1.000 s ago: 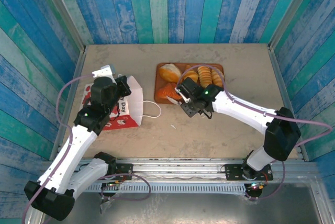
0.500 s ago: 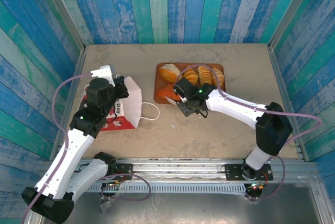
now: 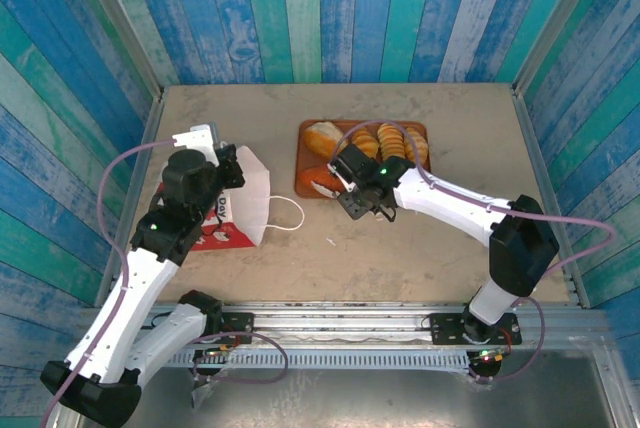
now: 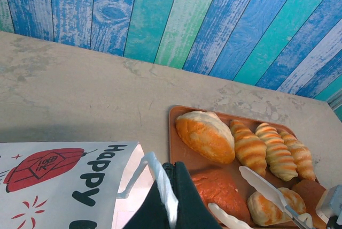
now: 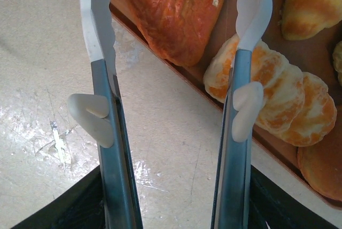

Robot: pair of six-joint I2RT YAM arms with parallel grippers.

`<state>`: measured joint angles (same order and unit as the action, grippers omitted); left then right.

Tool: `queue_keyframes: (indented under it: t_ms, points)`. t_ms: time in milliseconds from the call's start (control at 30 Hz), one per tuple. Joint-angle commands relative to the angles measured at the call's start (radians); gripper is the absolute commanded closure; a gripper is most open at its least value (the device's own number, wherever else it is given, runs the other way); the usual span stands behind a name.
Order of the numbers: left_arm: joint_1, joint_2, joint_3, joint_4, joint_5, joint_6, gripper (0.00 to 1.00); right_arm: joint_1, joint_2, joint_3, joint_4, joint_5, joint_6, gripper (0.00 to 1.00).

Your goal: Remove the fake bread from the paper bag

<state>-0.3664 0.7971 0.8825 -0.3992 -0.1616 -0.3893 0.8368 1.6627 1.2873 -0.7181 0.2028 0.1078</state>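
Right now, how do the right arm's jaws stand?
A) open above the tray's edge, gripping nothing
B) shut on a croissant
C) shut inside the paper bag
A: the right gripper has its jaws wide apart over the edge of the brown tray, with an orange-brown roll lying unclamped between them.

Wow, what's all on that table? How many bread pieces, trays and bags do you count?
fake bread pieces: 7
tray: 1
paper bag: 1
Total: 9
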Motion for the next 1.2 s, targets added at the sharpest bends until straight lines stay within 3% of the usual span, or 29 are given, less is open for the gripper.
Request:
queue_keyframes:
  t_ms: [0, 200, 400, 767, 1167]
  points:
    - [-0.002, 0.003, 0.024, 0.007, 0.009, 0.016, 1.00, -0.008, 0.029, 0.029, -0.026, -0.014, -0.050, 0.41]
    - [-0.002, 0.002, 0.034, -0.003, 0.010, 0.028, 1.00, -0.016, 0.069, 0.041, -0.034, -0.011, -0.112, 0.43]
    - [-0.002, -0.002, 0.038, -0.011, 0.016, 0.033, 1.00, -0.022, 0.065, 0.044, -0.033, 0.010, -0.200, 0.51]
    - [-0.002, 0.004, 0.035, -0.006, 0.022, 0.032, 1.00, -0.059, 0.029, 0.036, -0.035, 0.020, -0.338, 0.51]
    - [-0.002, 0.003, 0.029, 0.007, 0.031, 0.020, 1.00, -0.068, 0.039, 0.061, -0.044, 0.006, -0.341, 0.48]
